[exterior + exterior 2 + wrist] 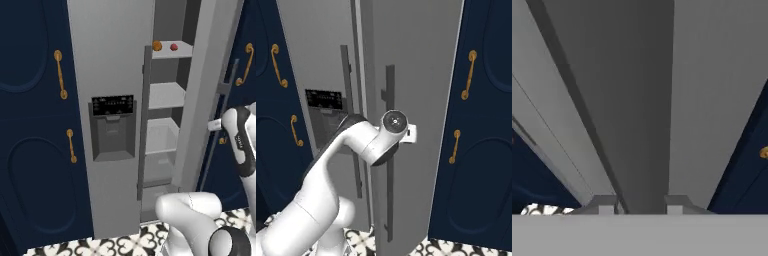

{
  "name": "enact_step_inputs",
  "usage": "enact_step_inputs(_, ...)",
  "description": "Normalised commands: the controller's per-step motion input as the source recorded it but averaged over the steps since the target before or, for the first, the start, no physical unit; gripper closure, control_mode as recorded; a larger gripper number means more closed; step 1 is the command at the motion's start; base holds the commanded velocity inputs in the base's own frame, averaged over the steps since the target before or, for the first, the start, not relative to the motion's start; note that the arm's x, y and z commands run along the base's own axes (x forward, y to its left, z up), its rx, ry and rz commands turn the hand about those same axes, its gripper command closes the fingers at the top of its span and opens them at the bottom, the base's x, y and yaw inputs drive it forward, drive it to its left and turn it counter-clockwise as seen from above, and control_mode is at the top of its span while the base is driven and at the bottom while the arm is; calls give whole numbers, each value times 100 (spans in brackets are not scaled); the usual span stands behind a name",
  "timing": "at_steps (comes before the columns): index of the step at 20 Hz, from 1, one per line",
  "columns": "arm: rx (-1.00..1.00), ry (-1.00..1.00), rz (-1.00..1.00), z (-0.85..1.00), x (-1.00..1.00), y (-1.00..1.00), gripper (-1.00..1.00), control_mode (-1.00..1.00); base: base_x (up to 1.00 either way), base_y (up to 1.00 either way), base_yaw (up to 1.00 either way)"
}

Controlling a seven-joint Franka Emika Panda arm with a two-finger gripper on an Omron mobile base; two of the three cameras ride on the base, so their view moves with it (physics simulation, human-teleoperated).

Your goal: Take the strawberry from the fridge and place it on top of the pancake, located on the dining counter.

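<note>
The fridge (110, 75) stands with its right door (210, 90) swung partly open, showing grey inner shelves. The tiny red strawberry (173, 47) lies on the top shelf, beside a small orange ball (157, 45). My gripper (216, 124) is far below and to the right of the strawberry, at the open door's long dark handle (226, 95). From the right base the hand (411, 134) presses against that handle (389, 160). In the hand view the dark handle (642, 125) runs between my fingertips (602, 204), and the gripper (642, 205) is shut on it. The pancake and the dining counter are out of view.
Navy cabinets with brass handles flank the fridge on the left (30, 125) and on the right (481, 125). A black dispenser panel (112, 106) sits in the left door. Patterned floor tiles (125, 244) lie at the fridge's foot.
</note>
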Motion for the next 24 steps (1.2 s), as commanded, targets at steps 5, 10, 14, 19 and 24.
enact_step_inputs(5, 1, -11, -1, 8, -60, -7, -100, -100, 0, 0, 0)
enact_step_inputs(10, -4, -2, -4, 48, -56, -1, -100, -100, 0, 0, 0)
enact_step_inputs(14, -14, 1, -11, 66, -71, 15, -100, -100, 0, 0, 0)
enact_step_inputs(19, -34, 16, -20, 42, -28, 79, -100, -100, 0, 0, 0)
enact_step_inputs(24, -47, 35, -19, 1, 20, 100, -100, -100, 0, 0, 0)
